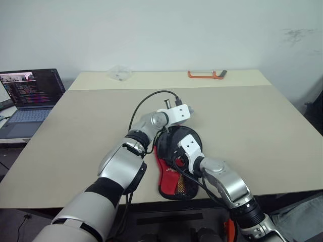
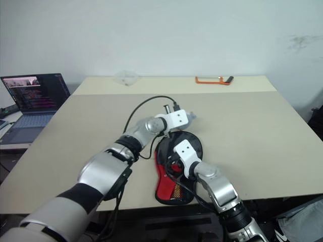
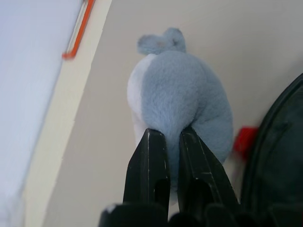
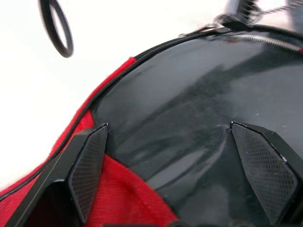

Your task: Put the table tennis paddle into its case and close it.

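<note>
Paddle: the table tennis paddle [image 4: 199,123] lies near the table's front edge, hidden inside the case; the handle cannot be made out.
Case: the case [image 1: 174,184] lies folded over the paddle, red panel and mesh toward the front edge, zipper edge running round the cover's far side.
Right gripper: the right gripper [image 4: 170,165] hangs low over the case's black cover, fingers spread wide and empty, one on each side.
Left gripper: the left gripper [image 3: 173,156] is clenched on a grey-blue plush pull [image 3: 182,94] just beyond the case's round end; whether this hangs from the zipper I cannot tell.
Progress: judging by this, the paddle is in, the case is not closed.
Left to do: run the zipper round.
Table: the table [image 1: 262,131] also bears an orange-framed tool [image 1: 206,74] at the far edge.
</note>
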Motion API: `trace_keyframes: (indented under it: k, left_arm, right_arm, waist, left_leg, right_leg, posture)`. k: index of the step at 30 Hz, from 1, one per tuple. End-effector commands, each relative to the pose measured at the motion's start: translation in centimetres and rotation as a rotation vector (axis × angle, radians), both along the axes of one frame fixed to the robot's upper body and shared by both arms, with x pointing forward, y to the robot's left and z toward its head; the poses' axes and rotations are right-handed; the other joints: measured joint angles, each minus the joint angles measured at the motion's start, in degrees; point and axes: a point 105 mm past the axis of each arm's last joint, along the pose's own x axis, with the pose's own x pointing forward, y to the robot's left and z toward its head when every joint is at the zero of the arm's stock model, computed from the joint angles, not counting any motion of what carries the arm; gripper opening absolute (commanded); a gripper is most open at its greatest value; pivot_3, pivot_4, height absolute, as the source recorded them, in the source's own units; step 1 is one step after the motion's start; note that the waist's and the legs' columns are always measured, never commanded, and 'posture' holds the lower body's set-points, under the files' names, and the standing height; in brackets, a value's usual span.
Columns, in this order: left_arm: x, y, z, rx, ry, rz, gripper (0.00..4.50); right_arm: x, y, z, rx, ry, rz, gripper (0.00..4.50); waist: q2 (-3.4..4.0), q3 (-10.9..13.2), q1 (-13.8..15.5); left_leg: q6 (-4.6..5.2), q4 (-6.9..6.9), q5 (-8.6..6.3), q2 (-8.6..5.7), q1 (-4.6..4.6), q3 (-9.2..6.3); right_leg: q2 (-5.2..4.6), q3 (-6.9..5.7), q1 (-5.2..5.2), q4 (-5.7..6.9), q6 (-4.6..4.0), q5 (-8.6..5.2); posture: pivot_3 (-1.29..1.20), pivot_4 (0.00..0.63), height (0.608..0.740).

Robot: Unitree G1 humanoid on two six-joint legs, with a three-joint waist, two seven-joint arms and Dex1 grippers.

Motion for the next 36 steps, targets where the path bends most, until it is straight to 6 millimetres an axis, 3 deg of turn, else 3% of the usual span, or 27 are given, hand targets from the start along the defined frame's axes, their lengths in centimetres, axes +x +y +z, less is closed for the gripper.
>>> trace_keyframes:
  k: [1, 8, 19, 24, 31, 36]
  left_arm:
    - [-0.4, -3.6, 4.2, 0.043, -0.186, -0.129, 0.02]
    - [-1.2, -6.3, 5.8, 0.146, -0.321, -0.215, 0.02]
    - [-1.9, -7.5, 5.6, 0.322, -0.454, -0.311, 0.02]
    - [-3.8, -10.6, 5.2, 0.341, -0.496, -0.450, 0.02]
    - [-7.6, -15.3, 5.6, 0.226, -0.497, -0.640, 0.02]
    - [-8.3, -15.8, 4.9, 0.209, -0.460, -0.678, 0.02]
  right_arm:
    - [-2.6, 0.0, -5.6, -0.095, 0.224, 0.017, 4.50]
    - [-3.0, 0.0, -5.8, -0.086, 0.245, 0.021, 4.50]
    - [-3.0, 0.4, -5.9, -0.068, 0.264, 0.015, 4.50]
    - [-3.1, 0.5, -5.9, -0.053, 0.275, 0.002, 4.50]
    - [-3.1, 0.4, -5.9, -0.055, 0.274, 0.002, 4.50]
    - [-3.2, 0.3, -5.9, -0.057, 0.273, 0.002, 4.50]
  waist:
    - [0.00, 0.0, 0.0]
    - [0.00, 0.0, 0.2]
    - [-0.01, 0.0, 0.0]
    - [-0.01, 0.0, 0.1]
    - [-0.01, 0.0, 0.2]
    - [0.02, 0.0, 0.2]
  left_leg:
    - [0.00, 0.00, 0.00, 0.00, 0.00, 0.01]
    - [0.00, 0.00, 0.00, 0.00, -0.01, -0.02]
    - [0.00, -0.03, 0.00, 0.01, 0.00, -0.01]
    - [0.00, -0.04, 0.00, 0.01, 0.00, -0.01]
    - [0.00, -0.04, 0.00, 0.00, -0.01, -0.02]
    - [0.00, -0.06, -0.01, -0.01, -0.01, 0.00]
  right_leg:
    - [0.00, 0.00, 0.00, 0.00, 0.01, 0.00]
    - [0.00, -0.03, 0.03, 0.00, 0.04, -0.02]
    - [0.00, -0.03, 0.02, -0.02, 0.08, -0.05]
    - [0.00, -0.03, 0.02, -0.03, 0.09, -0.05]
    - [-0.02, -0.04, 0.05, -0.05, 0.38, -0.23]
    - [-0.04, -0.03, 0.05, -0.07, 0.41, -0.25]
  posture:
    - [0.00, 0.150, 0.740]
    - [0.00, 0.150, 0.740]
    - [0.00, 0.150, 0.740]
    - [0.00, 0.150, 0.740]
    - [0.00, 0.150, 0.740]
    - [0.00, 0.150, 0.740]
